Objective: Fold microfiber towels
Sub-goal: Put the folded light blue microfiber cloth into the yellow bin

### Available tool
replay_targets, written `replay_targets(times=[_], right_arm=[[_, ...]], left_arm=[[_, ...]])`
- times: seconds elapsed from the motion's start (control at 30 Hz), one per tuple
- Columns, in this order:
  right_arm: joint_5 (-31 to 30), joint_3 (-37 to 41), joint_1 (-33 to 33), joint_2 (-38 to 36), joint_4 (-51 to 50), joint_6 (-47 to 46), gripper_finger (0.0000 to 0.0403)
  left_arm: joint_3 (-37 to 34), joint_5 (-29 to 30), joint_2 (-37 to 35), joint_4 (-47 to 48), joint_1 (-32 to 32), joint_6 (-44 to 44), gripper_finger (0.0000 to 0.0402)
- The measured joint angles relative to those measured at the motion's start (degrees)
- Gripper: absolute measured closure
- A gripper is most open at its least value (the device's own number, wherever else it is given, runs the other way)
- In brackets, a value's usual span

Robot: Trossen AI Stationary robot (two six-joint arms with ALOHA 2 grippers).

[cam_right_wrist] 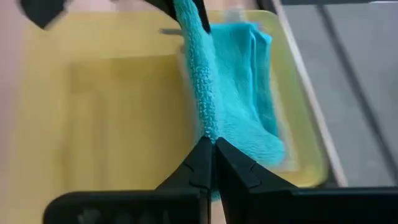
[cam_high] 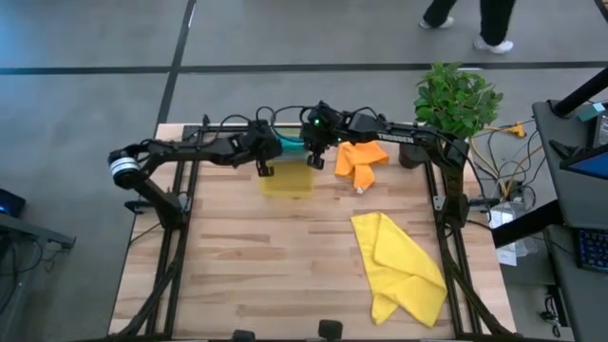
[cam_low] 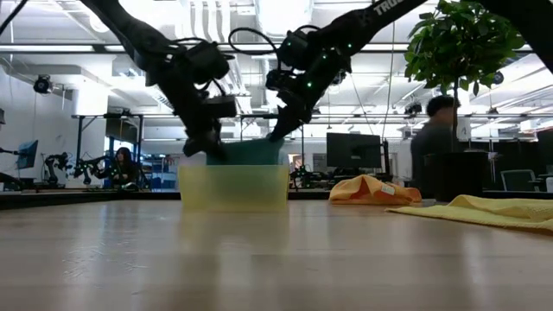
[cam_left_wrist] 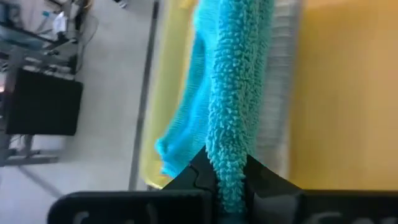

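We see both arms meeting over the translucent yellow tray (cam_high: 288,180) at the upper centre of the high view. The left gripper (cam_high: 265,167) is pressed together on one edge of the teal towel (cam_high: 291,144), and the right gripper (cam_high: 314,160) is pinching the opposite edge, so the cloth hangs stretched between the 2 of them above the tray's far side. In the left wrist view we see the teal towel (cam_left_wrist: 233,93) running straight into the closed fingers (cam_left_wrist: 205,177), with the tray's translucent wall just beside it. In the right wrist view the teal towel (cam_right_wrist: 224,87) drapes down into the tray (cam_right_wrist: 93,112) along one wall.

The orange towel (cam_high: 360,160) lies crumpled on the surface to the right of the tray, apart from it. The larger yellow towel (cam_high: 399,266) lies loosely folded in the lower right of the high view. A potted plant (cam_high: 456,100) stands at the upper right corner of the surface.
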State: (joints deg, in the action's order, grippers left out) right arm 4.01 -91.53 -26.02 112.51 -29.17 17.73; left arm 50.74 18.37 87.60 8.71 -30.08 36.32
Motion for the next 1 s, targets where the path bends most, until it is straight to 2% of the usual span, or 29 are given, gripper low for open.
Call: replay_targets(times=[0.23, 0.5, 0.8, 1.0], right_arm=[[7.7, 0.1, 1.1, 0.0, -3.9, -5.0, 0.0395], [12.6, 0.0, 3.1, 2.5, -6.4, -8.4, 0.0394], [14.9, 0.1, 7.1, 2.7, -9.3, -11.0, 0.0394], [15.5, 0.1, 8.8, 2.8, -8.6, -11.7, 0.0394]], left_arm=[[-4.2, -6.0, -1.4, -0.1, 3.4, -1.0, 0.0401], [-6.1, -9.2, -1.4, 0.8, 5.7, -11.4, 0.0401], [-6.0, -14.5, -1.5, 4.4, 10.5, -13.5, 0.0401], [-6.0, -15.1, -1.6, 7.5, 12.2, -13.5, 0.0401]])
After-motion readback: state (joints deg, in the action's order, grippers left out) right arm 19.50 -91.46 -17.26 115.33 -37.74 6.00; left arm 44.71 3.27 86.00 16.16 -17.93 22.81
